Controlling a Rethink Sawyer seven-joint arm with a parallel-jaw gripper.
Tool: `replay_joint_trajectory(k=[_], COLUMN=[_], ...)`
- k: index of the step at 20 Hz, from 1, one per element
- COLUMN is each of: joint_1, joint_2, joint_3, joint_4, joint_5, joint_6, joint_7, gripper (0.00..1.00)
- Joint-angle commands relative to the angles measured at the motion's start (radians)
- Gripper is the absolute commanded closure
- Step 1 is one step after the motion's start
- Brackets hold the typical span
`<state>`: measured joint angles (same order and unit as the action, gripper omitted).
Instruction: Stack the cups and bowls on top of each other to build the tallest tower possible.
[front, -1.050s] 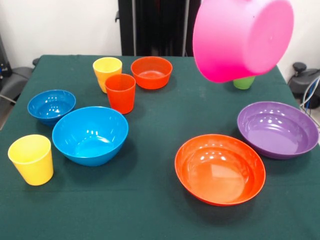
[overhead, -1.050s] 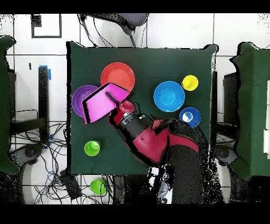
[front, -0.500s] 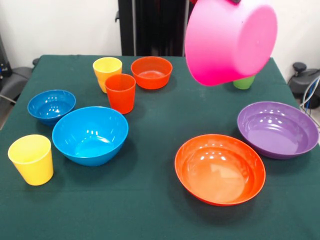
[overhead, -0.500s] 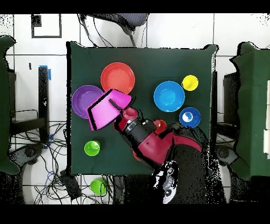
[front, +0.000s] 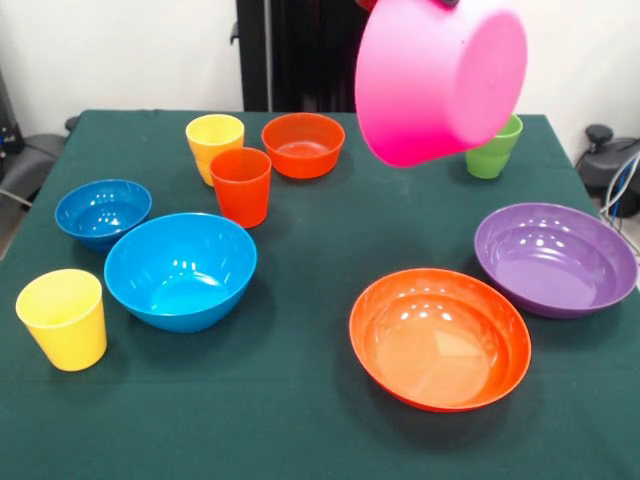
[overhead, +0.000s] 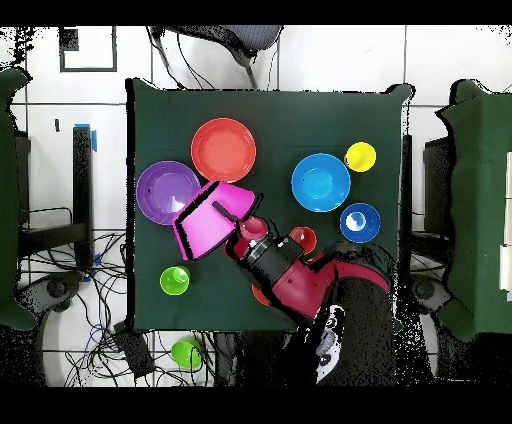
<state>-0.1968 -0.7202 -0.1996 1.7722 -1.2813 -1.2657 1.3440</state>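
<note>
The large pink bowl (front: 440, 75) hangs tilted high above the table's far right, its base turned toward the front camera. My gripper (overhead: 238, 212) is shut on its rim, with only a dark tip (front: 447, 3) showing at the front view's top edge. Each standing alone on the cloth are the medium blue bowl (front: 181, 270), small blue bowl (front: 102, 212), small orange bowl (front: 303, 144), wide orange bowl (front: 440, 337) and purple bowl (front: 555, 258). So do two yellow cups (front: 62, 318) (front: 214, 145), an orange-red cup (front: 240, 186) and a green cup (front: 495, 148). No tower is in view.
The dark green table cloth (front: 320, 230) reaches the front edge of the picture. In the overhead view the red arm (overhead: 300, 285) covers the table's near middle. Cables and a green object (overhead: 186, 352) lie on the floor beside the table.
The pink bowl has moved left in the front view, away from the purple bowl and toward the table's middle. More of the green cup shows behind it. Nothing on the cloth moved.
</note>
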Motion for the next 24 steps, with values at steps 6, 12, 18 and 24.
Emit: replay_joint_trajectory(k=[6,12,18,24], joint_1=[-0.015,-0.014,-0.035,-0.052], joint_2=[0.112,0.156,0.21,0.246], joint_3=[0.024,0.026,0.03,0.032], joint_4=[0.011,-0.007,-0.049,-0.073], joint_5=[-0.053,-0.036,-0.051,-0.073], joint_6=[-0.056,-0.1,-0.141,-0.189], joint_7=[-0.437,-0.458,-0.497,-0.526], gripper=[1.0,1.0,1.0,1.0])
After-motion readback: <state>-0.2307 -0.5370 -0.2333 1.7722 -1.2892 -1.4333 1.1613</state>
